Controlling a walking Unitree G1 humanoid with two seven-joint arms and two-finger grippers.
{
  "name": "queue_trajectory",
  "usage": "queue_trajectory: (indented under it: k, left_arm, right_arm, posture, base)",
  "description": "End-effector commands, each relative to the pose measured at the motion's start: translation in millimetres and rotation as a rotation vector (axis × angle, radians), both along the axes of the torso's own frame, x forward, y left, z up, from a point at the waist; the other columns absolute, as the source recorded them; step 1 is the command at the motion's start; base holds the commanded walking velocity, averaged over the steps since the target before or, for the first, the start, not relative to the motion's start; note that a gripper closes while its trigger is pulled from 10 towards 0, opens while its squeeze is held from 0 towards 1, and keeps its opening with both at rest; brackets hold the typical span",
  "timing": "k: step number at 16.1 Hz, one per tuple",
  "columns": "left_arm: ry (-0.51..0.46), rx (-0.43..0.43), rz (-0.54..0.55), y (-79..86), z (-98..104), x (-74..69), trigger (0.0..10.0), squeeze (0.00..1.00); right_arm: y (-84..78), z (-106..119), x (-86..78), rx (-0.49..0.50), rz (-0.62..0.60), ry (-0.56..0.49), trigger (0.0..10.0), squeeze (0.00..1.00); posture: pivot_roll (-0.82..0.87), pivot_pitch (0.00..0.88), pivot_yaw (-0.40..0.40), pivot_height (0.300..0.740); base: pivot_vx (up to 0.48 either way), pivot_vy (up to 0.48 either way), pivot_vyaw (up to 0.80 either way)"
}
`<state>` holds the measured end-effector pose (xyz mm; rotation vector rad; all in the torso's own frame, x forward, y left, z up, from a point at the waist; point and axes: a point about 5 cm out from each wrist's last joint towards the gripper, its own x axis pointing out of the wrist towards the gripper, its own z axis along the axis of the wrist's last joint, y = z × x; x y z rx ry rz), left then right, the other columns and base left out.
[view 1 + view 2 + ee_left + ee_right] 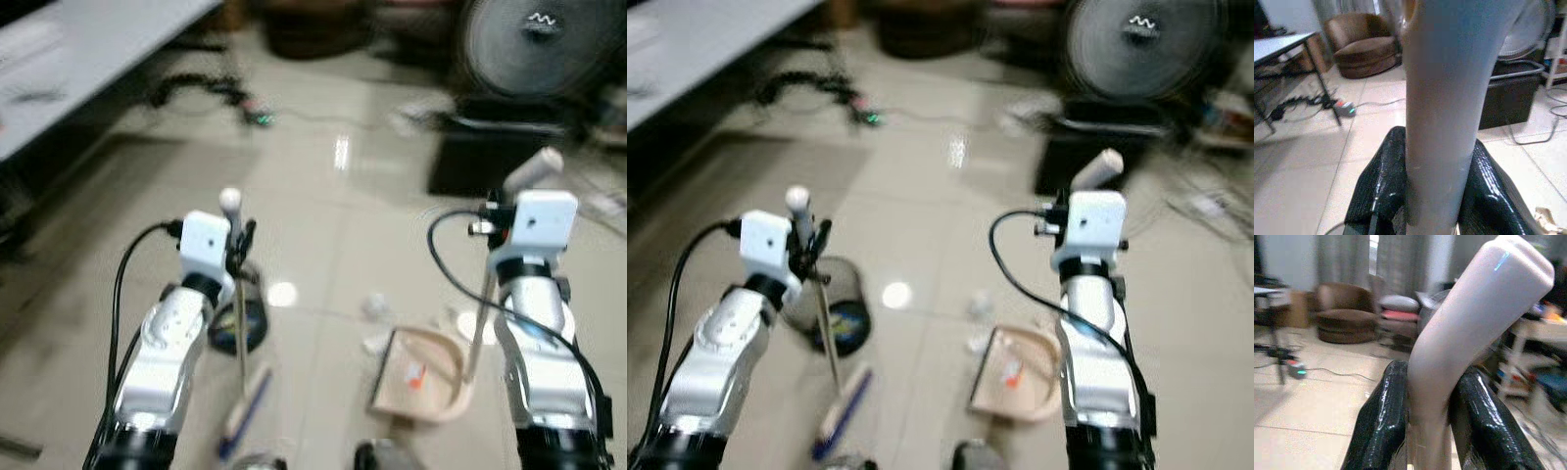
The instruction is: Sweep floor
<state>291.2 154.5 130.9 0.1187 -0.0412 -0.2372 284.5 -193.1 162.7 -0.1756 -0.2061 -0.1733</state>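
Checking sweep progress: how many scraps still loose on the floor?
2 visible: white scrap and another white scrap, both just ahead of the dustpan. Blur may hide more.

I'm looking into a lived-in home room; glossy tile floor (323, 196); a brown armchair (1362, 49) and curtains (1396, 259) by the far wall; a big fan (539, 44); a power strip (1344, 108) with cables under a desk (88, 49).

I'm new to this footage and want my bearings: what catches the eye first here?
The two silver arms, each holding a tool: the left gripper is shut on a broom handle, the right gripper on a dustpan handle. The beige dustpan sits on the tiled floor, with white scraps just beyond it.
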Motion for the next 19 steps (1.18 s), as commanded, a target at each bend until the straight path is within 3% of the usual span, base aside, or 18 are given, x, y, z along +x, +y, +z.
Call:
queue_trajectory:
  k: [1,3,5,12,19]
  left_arm:
    - [-0.068,0.003,0.016,3.9,11.8,3.6,10.0,0.00]
    - [-0.082,-0.048,-0.011,4.7,11.8,1.6,10.0,0.00]
    - [-0.079,-0.085,-0.023,4.5,10.5,-3.0,10.0,0.00]
    - [-0.074,-0.052,-0.028,2.3,7.4,-2.6,10.0,0.00]
    - [-0.086,-0.031,-0.037,2.0,8.7,-1.1,10.0,0.00]
  right_arm:
    - [10.9,3.3,-0.7,0.025,0.092,-0.043,10.0,0.00]
    - [15.6,-2.2,-4.4,0.085,0.153,-0.060,10.0,0.00]
    - [15.7,-5.5,-7.3,0.076,0.158,-0.054,10.0,0.00]
    - [3.9,-20.8,-12.5,0.165,0.076,-0.017,10.0,0.00]
    - [4.7,-20.7,-13.9,0.147,0.092,-0.040,10.0,0.00]
  posture:
    - [-0.02,0.075,0.066,0.740]
    - [-0.02,0.074,0.062,0.740]
    - [-0.02,0.073,0.059,0.740]
    - [-0.02,0.077,0.058,0.740]
    - [-0.02,0.084,0.060,0.740]
  base:
    - [0.000,0.000,-0.80]
    - [0.000,0.000,-0.80]
    - [0.000,0.000,-0.80]
    - [0.000,0.000,-0.80]
    - [0.072,0.000,0.00]
